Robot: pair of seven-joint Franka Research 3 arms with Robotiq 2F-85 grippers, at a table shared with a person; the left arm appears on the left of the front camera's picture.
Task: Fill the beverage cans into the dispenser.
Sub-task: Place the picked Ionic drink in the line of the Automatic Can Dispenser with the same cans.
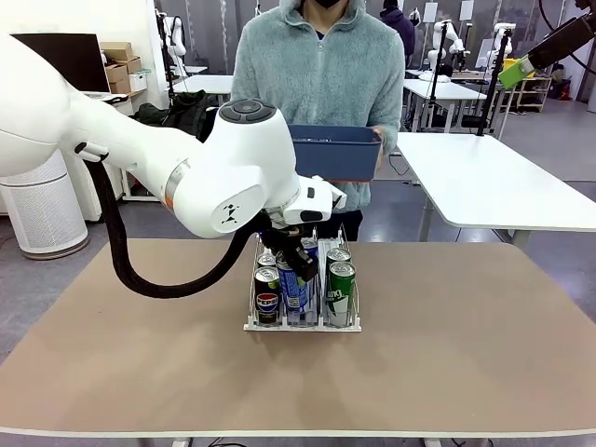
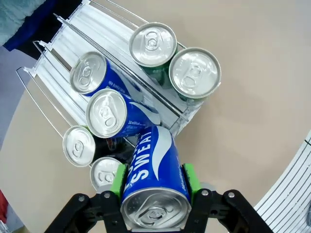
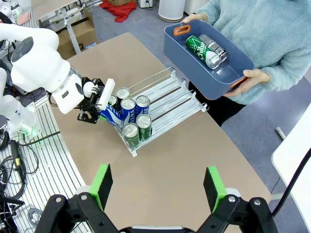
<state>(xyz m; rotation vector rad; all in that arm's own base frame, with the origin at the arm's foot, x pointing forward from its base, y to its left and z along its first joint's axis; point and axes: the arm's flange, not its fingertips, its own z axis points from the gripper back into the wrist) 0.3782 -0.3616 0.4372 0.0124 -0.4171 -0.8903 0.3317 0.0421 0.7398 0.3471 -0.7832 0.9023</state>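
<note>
My left gripper (image 2: pixel 153 182) is shut on a blue can (image 2: pixel 154 177), green pads on both its sides. The can tilts, its far end by the front lip of the dispenser's (image 2: pixel 73 34) middle lane. That lane holds two blue cans (image 2: pixel 106 113). Two green cans (image 2: pixel 194 73) stand in one outer lane, two black ones (image 2: pixel 78 145) in the other. In the front view the left gripper (image 1: pixel 296 265) hangs over the dispenser (image 1: pixel 303 326). My right gripper (image 3: pixel 158 187) is open, high above the table, with nothing between its fingers.
A person at the far side holds a dark blue bin (image 1: pixel 335 152) above the table edge. In the bin (image 3: pixel 228 73) lie a green can (image 3: pixel 198 48) and another can (image 3: pixel 214 46). The brown tabletop (image 1: pixel 466 345) is bare around the dispenser.
</note>
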